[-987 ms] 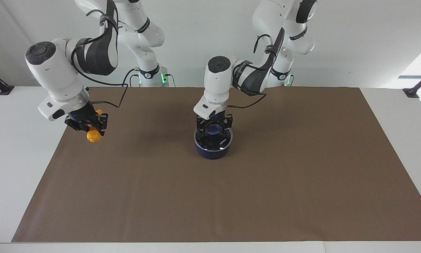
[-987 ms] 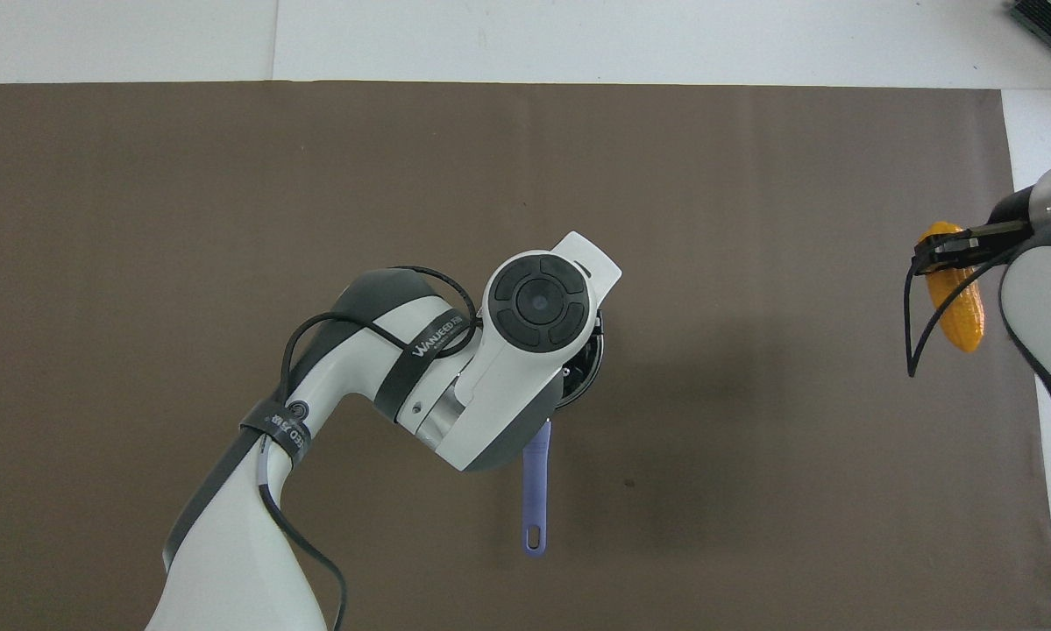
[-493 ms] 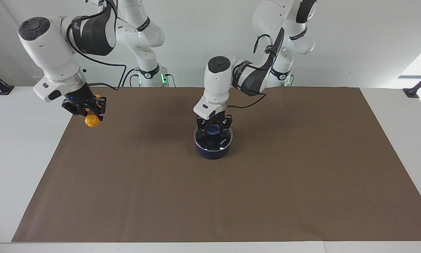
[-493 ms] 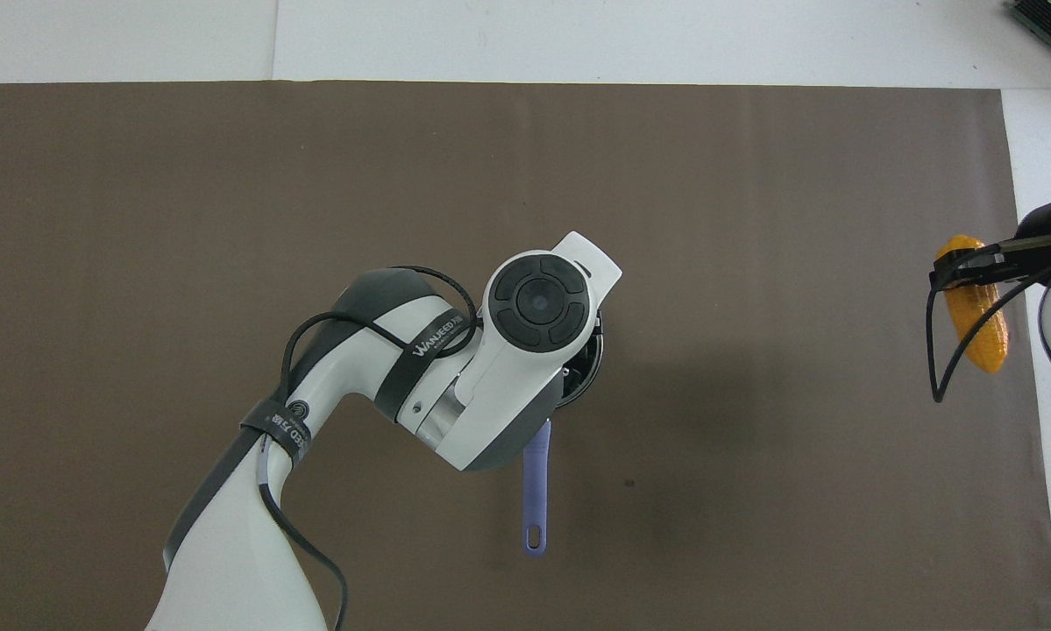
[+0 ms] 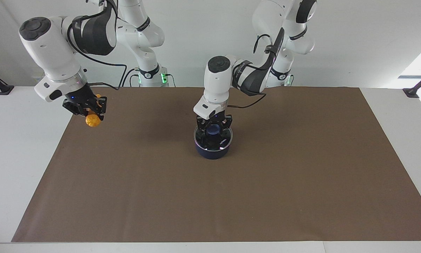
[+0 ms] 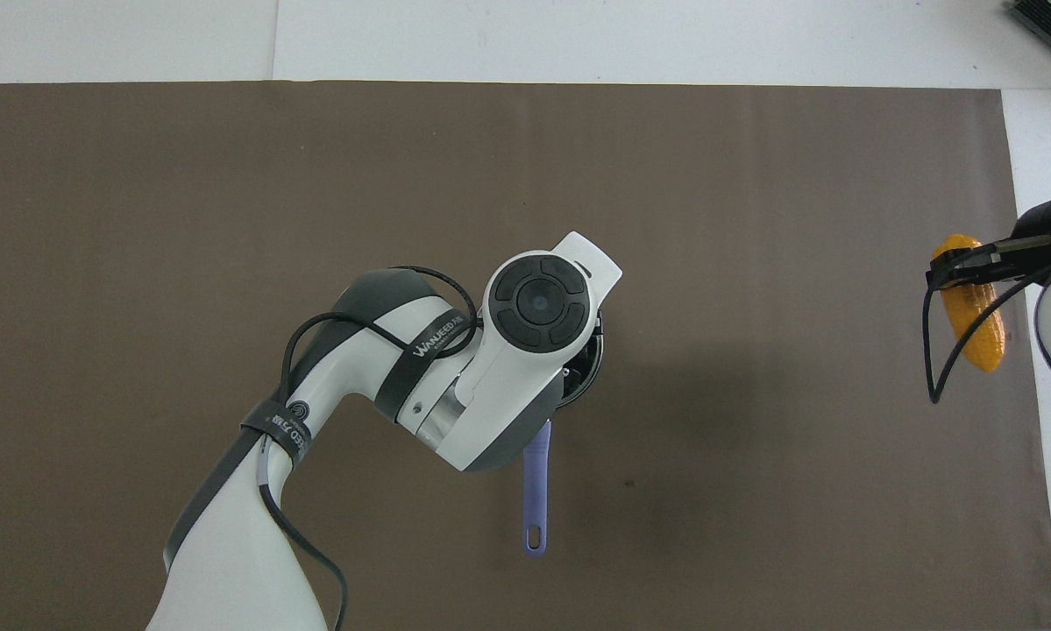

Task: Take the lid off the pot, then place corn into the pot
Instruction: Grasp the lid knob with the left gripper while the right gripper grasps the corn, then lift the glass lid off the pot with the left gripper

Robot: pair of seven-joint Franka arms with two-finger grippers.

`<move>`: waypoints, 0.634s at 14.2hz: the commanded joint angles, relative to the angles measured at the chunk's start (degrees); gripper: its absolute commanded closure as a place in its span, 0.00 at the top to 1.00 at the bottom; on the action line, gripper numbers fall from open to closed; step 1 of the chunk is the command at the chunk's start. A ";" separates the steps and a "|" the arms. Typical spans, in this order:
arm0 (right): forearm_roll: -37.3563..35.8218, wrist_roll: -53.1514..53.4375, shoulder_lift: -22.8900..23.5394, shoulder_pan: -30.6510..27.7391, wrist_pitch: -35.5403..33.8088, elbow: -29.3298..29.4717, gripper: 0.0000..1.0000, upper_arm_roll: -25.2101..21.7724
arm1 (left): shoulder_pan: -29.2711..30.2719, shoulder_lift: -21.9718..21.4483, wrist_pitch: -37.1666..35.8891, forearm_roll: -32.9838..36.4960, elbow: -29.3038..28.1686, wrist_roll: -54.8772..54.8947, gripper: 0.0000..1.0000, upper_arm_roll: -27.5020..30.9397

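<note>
Lid (image 5: 214, 137) is sitting flat on the pot (image 5: 213, 150), roughly mid-table on the brown mat (image 5: 266, 182), so you haven't got it off yet. Your left tool (image 5: 214, 129) is right down on it with its fingers pinched on the blue knob (image 5: 214, 130). From overhead the left arm's wrist hides nearly all of the pot; you only get a sliver of rim (image 6: 588, 372) and the long blue handle (image 6: 535, 491), which sticks out toward the robots.

Corn (image 5: 92, 120) is up in the air, pinched in your right tool (image 5: 89, 113). It's hanging over the mat's edge at the right arm's end of the table (image 5: 17, 154), well apart from the pot. In the overhead view the cob (image 6: 974, 317) lies lengthwise, with the tool (image 6: 953, 265) gripping it near one end.
</note>
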 commanded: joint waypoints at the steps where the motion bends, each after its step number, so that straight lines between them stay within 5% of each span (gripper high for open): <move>1: -0.80 -1.05 -0.80 -0.21 -2.16 0.72 0.00 0.38 | -0.63 -1.02 -1.18 1.20 -0.17 -1.03 0.00 0.74; 9: -0.80 -0.34 -1.24 0.66 -2.34 0.54 0.00 1.26 | 2.87 -6.99 -7.77 0.85 2.20 -0.15 0.00 1.80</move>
